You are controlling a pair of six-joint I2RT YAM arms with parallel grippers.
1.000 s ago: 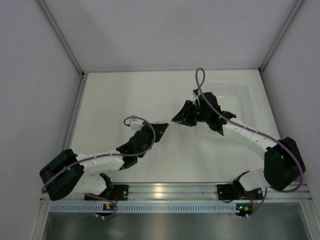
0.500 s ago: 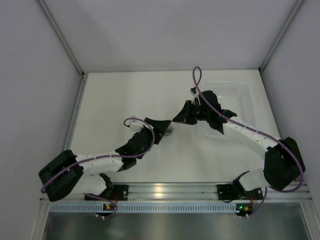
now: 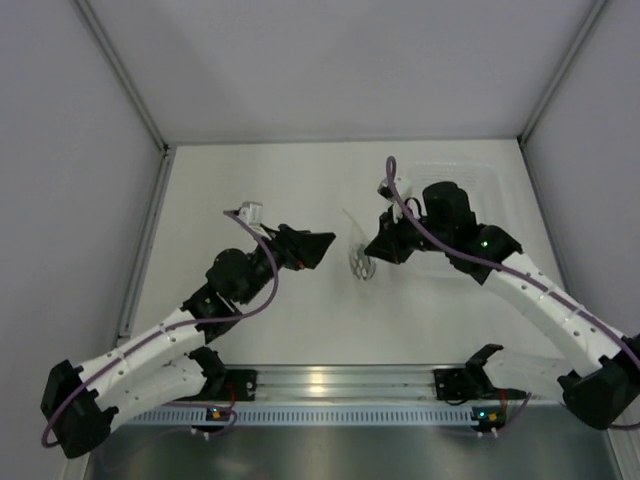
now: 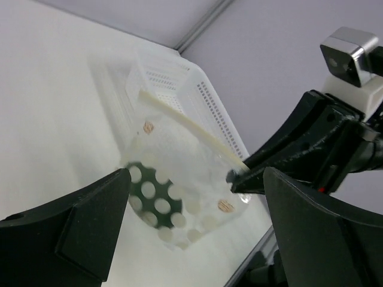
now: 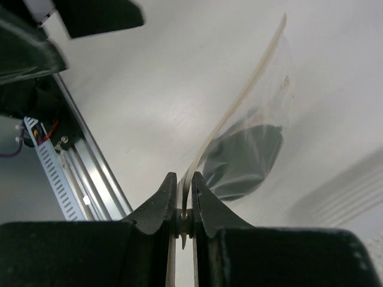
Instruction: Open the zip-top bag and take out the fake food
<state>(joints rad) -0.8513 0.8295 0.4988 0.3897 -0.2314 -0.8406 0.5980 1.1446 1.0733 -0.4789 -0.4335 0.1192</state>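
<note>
The zip-top bag point(image 3: 360, 258) hangs above the table's middle, clear with white spots. My right gripper point(image 3: 374, 243) is shut on its pale top strip; in the right wrist view the strip point(image 5: 239, 101) runs up from between the pinched jaws point(image 5: 184, 179). The fake food point(image 5: 245, 158) shows as a dark oval inside the bag point(image 5: 266, 89). My left gripper point(image 3: 326, 245) stands open just left of the bag, apart from it. In the left wrist view the bag point(image 4: 197, 209) hangs beyond the wide-spread fingers point(image 4: 96, 209), dark green fake food point(image 4: 148, 177) in its lower left.
A clear rigid tray point(image 3: 480, 180) lies at the back right, behind the right arm, and shows behind the bag in the left wrist view point(image 4: 179, 78). The aluminium rail point(image 3: 330, 382) runs along the near edge. Grey walls close in both sides.
The left gripper opened, let go of the bag and drew back to the left. The right gripper closed on the bag's strip and now carries it alone.
</note>
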